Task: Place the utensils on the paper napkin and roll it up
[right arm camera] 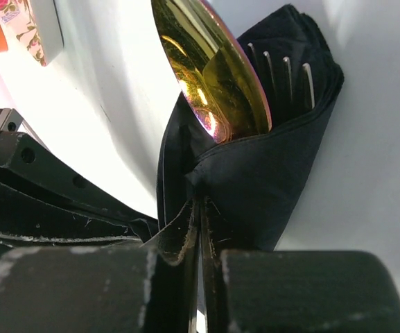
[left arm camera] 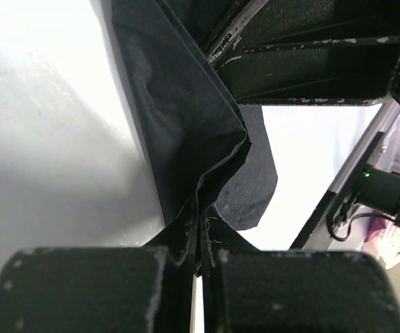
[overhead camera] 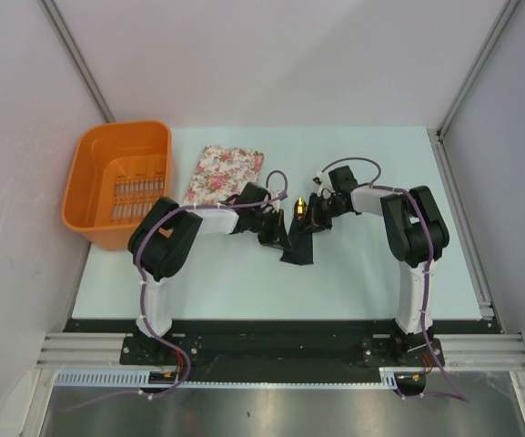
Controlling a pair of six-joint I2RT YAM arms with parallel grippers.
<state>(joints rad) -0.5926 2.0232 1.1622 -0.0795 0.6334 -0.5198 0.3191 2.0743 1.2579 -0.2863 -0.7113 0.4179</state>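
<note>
The left tool (left arm camera: 198, 258) and right tool (right arm camera: 198, 225) each pinch a thin black paper napkin (right arm camera: 276, 173) folded around a gold-headed metal spoon (right arm camera: 203, 66) and fork (right arm camera: 286, 73); the bundle lies between them, long axis pointing away from the arms.

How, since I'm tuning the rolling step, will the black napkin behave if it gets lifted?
Likely floppy: the paper napkin creases and sags where the left gripper and right gripper pinch it. Probably light, being a thin sheet. The spoon head and fork tines poke from its open end, so they might slide out if tilted.
</note>
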